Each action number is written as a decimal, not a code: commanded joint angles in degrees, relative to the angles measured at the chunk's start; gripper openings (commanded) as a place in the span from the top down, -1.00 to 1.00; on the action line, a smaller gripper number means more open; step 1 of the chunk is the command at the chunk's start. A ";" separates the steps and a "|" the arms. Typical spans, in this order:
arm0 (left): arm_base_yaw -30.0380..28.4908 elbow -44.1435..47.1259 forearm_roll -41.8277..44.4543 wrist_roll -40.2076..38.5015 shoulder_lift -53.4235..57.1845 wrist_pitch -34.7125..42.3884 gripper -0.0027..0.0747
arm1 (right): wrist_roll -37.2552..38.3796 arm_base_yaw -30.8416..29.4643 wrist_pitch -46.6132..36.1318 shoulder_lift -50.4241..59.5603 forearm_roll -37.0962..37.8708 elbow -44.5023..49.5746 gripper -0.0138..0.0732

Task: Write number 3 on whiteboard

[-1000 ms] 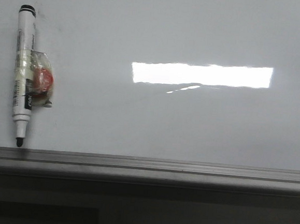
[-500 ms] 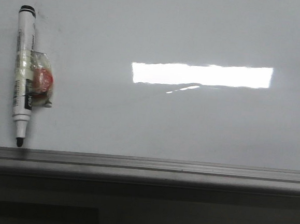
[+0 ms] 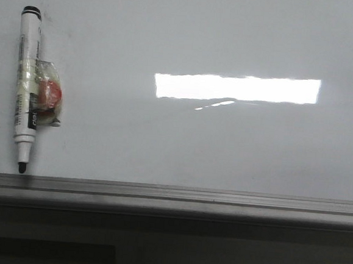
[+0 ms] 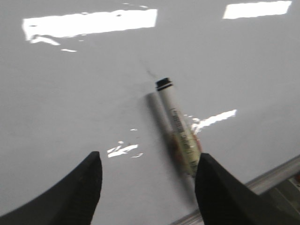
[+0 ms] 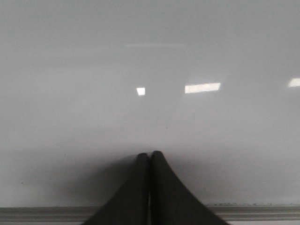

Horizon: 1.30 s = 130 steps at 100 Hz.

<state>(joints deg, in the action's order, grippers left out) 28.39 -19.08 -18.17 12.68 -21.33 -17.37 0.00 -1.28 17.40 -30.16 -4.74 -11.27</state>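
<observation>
The whiteboard is glossy pale grey-white with a grey metal rail along its lower edge. No number 3 shows on it. A white marker pen lies at its left, uncapped tip toward the rail, with a red-and-clear lump stuck to its side. In the left wrist view my left gripper is open and empty, and the pen lies by its one finger. In the right wrist view my right gripper is shut and empty over bare board. Neither gripper shows in the front view.
A bright rectangular light reflection lies across the middle of the board. A few faint dark specks mark the board near the pen's cap end. Below the rail is a dark shadowed edge.
</observation>
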 commanded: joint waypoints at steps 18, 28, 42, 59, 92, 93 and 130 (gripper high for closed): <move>8.22 -2.14 -1.12 0.18 -2.23 10.61 -0.13 | 0.00 0.01 -4.04 -0.90 -0.15 -1.99 0.83; 9.77 -2.14 -2.83 0.18 -5.12 10.48 -0.13 | 0.00 0.01 -4.26 -0.90 -0.15 -1.99 0.83; 12.99 -2.14 -5.46 0.18 -10.14 11.12 -0.13 | 0.00 0.01 -4.66 -0.90 -0.15 -1.99 0.83; 16.03 -2.14 -10.08 0.18 -16.40 15.33 -0.13 | 0.00 0.01 -4.66 -0.90 -0.15 -1.99 0.83; 17.18 -2.14 -16.28 0.08 -26.05 19.64 -0.13 | 0.00 0.01 -4.77 -0.90 -0.15 -1.99 0.83; 17.18 -2.14 -16.42 0.08 -26.37 19.61 -0.13 | 0.00 0.01 -4.77 -0.90 -0.15 -1.99 0.83; 17.18 -2.14 -21.15 0.08 -35.55 26.26 -0.13 | 0.00 0.01 -4.88 -0.90 -0.15 -1.99 0.83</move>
<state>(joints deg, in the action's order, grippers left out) 45.18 -19.37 -37.45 12.68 -55.08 4.35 0.00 -1.28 16.84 -30.16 -4.86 -11.27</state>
